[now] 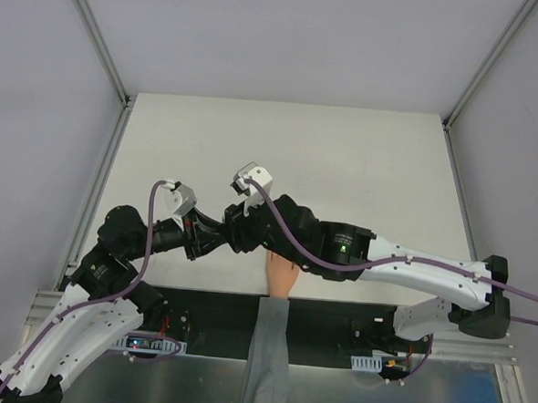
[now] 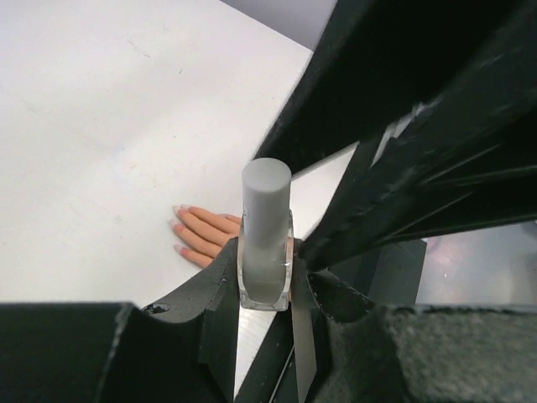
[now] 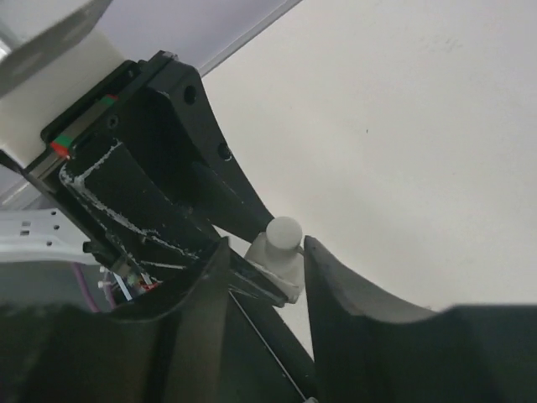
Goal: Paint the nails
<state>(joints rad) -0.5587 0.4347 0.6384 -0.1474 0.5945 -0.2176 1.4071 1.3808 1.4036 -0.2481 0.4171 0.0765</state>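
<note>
Your left gripper (image 2: 267,290) squeezes the small glass polish bottle (image 2: 265,256). Your right gripper (image 3: 265,249) is spread a little, one finger each side of the grey cap (image 3: 284,232). Pinch the cap's round sides; glass looks slippery. The nails (image 2: 178,227) are tiny and easy to miss, on the peach hand (image 2: 208,235) flat on the table (image 2: 84,126), partly under your right arm (image 1: 384,261).
</note>
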